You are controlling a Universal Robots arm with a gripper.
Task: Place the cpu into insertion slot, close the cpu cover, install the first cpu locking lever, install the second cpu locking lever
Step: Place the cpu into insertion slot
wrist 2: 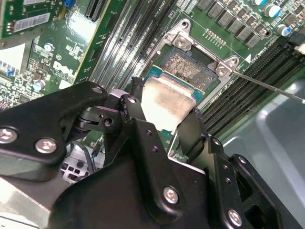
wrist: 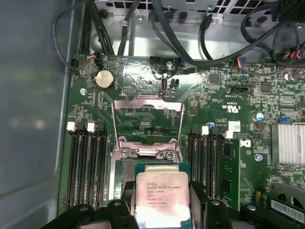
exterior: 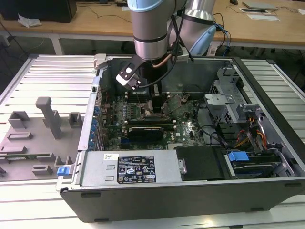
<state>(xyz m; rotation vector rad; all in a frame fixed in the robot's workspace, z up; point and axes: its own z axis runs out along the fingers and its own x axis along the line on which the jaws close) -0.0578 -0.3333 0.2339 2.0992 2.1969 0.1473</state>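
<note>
Exterior view: grey plastic fixtures (exterior: 50, 117) stand on the slatted table (exterior: 28, 81) at the exterior view's left. At its middle the arm (exterior: 150, 28) reaches down into the open computer case (exterior: 190, 191), with wooden desks (exterior: 95, 24) behind. In the second wrist view the gripper (wrist 2: 162, 121) is opened wide on two opposite edges of the cpu (wrist 2: 167, 98), holding it at the insertion slot (wrist 2: 190, 64); whether it touches I cannot tell. In the first wrist view the case wall (wrist: 33, 119) runs near the memory slots (wrist: 86, 162), and the cpu cover (wrist: 147, 105) lies swung open beyond the socket.
</note>
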